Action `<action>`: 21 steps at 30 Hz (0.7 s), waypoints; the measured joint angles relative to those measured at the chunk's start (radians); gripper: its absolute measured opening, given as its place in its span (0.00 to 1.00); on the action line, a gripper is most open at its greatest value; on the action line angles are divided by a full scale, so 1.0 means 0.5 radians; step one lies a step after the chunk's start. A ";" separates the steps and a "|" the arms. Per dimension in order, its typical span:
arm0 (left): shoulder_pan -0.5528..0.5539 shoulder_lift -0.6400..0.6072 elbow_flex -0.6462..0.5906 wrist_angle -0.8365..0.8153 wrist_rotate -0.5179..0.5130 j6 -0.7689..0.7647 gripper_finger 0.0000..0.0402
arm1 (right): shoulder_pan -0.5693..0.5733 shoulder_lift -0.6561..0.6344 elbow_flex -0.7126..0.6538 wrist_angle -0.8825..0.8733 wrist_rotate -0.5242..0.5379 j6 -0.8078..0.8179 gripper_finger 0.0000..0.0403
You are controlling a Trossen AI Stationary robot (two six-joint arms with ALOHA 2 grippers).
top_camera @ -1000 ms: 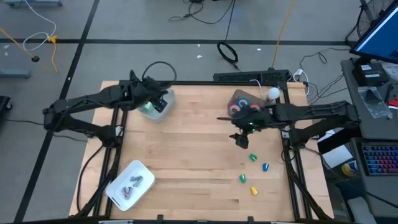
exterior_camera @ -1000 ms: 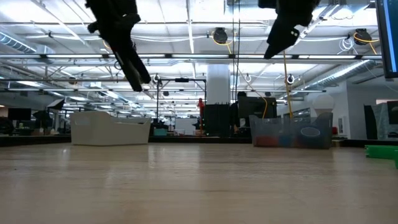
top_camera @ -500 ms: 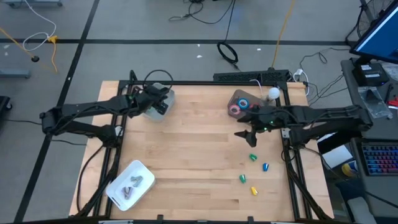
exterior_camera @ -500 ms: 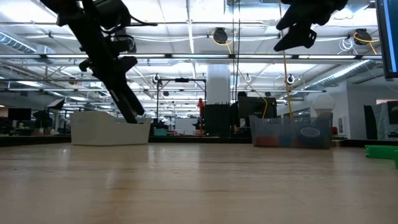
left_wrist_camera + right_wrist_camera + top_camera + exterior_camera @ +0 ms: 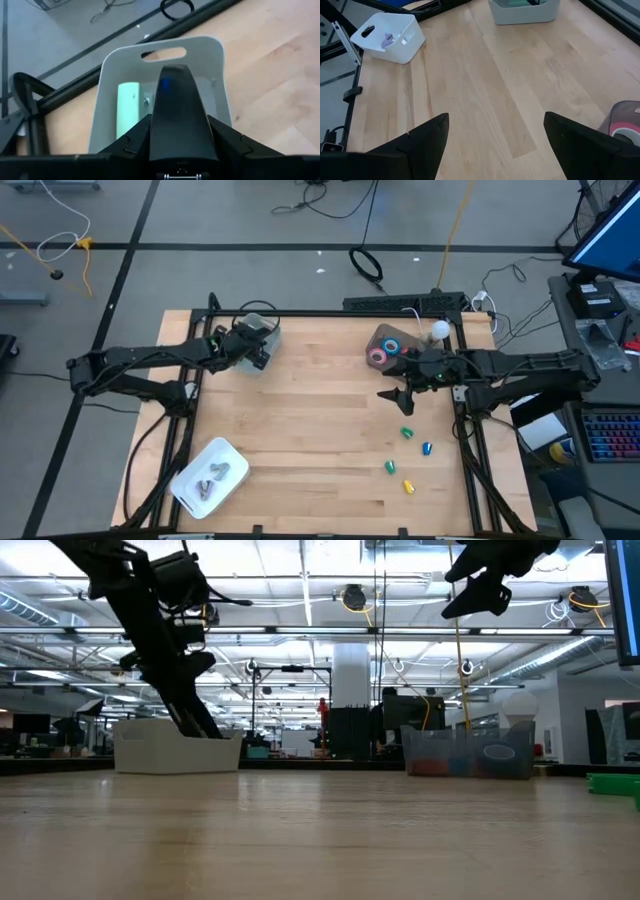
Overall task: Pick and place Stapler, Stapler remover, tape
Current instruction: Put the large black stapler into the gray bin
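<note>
The task looks partly done. The tape (image 5: 381, 356), red and blue rolls, lies already in the clear bin (image 5: 377, 333) at the far right of the surface (image 5: 310, 420). A white bin (image 5: 193, 494) at the near left corner holds some grey pieces (image 5: 213, 473), maybe the stapler removers, though I cannot be sure from above. The other white bin (image 5: 215, 55), at the far left, has a pale green stapler (image 5: 127, 107) lying inside. Four small coloured pieces (image 5: 407, 433) are loose on the surface at the near right, so some picking seems to remain.

The left gripper (image 5: 252, 348) is low over the far white bin, reaching down into it in the low view. Its fingers (image 5: 135, 137) are clenched on both sides of a long dark thing (image 5: 177, 110), probably a second stapler about to be put in the bin.

The right gripper (image 5: 398, 398) hangs high above the surface, just beside the clear bin and between it and the coloured pieces. Its fingers (image 5: 427, 135) are spread wide and carry nothing.
</note>
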 joint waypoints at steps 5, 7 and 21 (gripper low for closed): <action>0.000 -0.002 -0.096 0.170 0.000 0.029 0.36 | 0.000 0.000 0.000 -0.002 -0.002 0.032 0.80; 0.000 -0.002 -0.126 0.252 -0.004 0.054 0.36 | 0.000 0.000 0.000 -0.001 -0.002 0.032 0.80; 0.005 -0.004 -0.473 0.800 -0.054 0.085 0.36 | 0.000 0.000 0.000 -0.002 -0.003 0.033 0.80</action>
